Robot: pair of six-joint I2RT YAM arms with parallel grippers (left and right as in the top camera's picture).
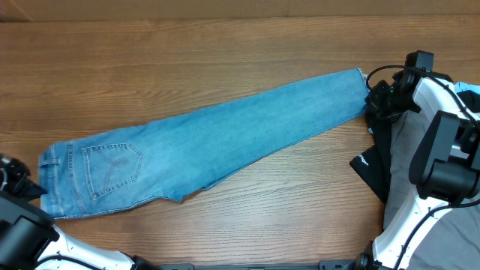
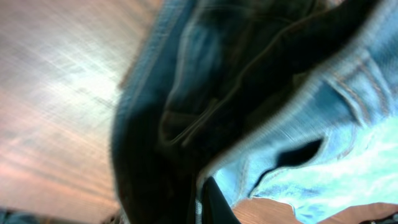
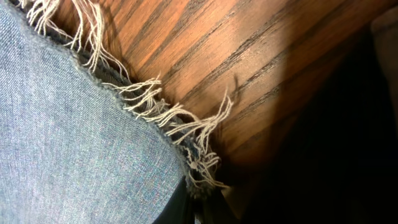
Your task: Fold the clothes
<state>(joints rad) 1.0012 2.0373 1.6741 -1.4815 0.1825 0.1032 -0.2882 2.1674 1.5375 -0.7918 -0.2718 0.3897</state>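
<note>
Left claw [image 1: 22,186] clamped on jeans [image 1: 225,139] waistband [image 1: 49,180], right claw [image 1: 373,103] clamped on frayed hem [image 3: 168,118]. Risk: the thin hem pinch slips on lift and the leg flops onto the desk [image 1: 187,45].

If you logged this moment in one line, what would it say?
jeans: flat, diagonal on table | left pincer: shut on waistband | right pincer: shut on frayed hem

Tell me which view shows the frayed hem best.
Right wrist: the hem fills the frame, its loose threads sharp against the wood table. Overhead shows it only as a small edge at the right end of the jeans. Left wrist shows blurred denim at the waist, no hem.
</note>
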